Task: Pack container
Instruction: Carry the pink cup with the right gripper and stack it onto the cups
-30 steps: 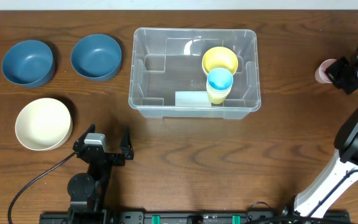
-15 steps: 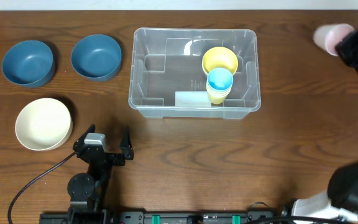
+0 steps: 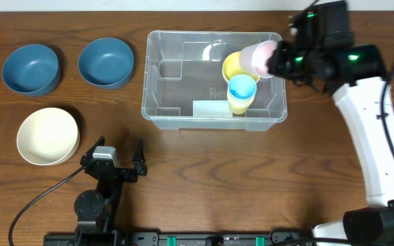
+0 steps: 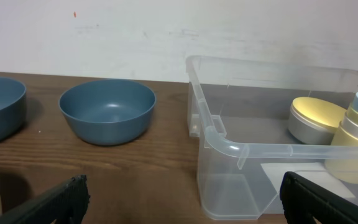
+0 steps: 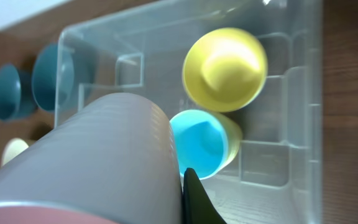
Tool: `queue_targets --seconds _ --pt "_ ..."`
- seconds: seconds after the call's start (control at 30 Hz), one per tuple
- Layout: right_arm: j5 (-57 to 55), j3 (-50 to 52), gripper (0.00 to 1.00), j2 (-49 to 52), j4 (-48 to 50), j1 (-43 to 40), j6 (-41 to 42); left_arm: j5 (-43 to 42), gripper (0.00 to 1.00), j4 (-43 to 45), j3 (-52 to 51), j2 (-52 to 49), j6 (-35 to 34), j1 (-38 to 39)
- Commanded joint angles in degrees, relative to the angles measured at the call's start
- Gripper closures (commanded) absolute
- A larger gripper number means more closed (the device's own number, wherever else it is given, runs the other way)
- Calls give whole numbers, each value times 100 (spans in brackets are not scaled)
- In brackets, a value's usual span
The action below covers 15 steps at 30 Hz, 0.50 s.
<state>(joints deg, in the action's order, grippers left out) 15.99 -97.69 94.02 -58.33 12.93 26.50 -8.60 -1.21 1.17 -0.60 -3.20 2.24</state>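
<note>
Shows the container (image 3: 187, 82), a large clear bin, sitting mid-table toward the far edge of the table (image 3: 204, 171). Holds, in its right half, a yellow cup (image 3: 241, 66) and, touching it on the near side, a blue cup (image 3: 242, 89) nested in another yellow one; leaves the left half bare. Shows the right fingers (image 5: 194, 199) closed around a pink cup (image 3: 260, 58), tilted on its side above the container's right rim and overlapping the yellow cup as seen from overhead. Probably calls for turning the pink cup upright, centring it over a stack or the bare floor, lowering it clear of the rim, and releasing only once seated. Risks toppling the nested cups if rushed. Shows the left fingers (image 4: 61, 196) spread wide and empty near the table's front, with two blue bowls (image 3: 106, 61) and a cream bowl (image 3: 46, 135) well to the container's left.
</note>
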Motion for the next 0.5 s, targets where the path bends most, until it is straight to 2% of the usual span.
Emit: queue_targets --seconds 0.0,0.23,0.47 --pt "-516 70 99 188 -33 286 37 -63 2 -201 -94 31 -11 -28" --pt "-1119 149 99 496 -273 592 479 -63 2 -201 -94 31 -11 -31" --pt "-1255 439 99 577 -214 588 520 -63 2 -201 -94 31 -11 -28"
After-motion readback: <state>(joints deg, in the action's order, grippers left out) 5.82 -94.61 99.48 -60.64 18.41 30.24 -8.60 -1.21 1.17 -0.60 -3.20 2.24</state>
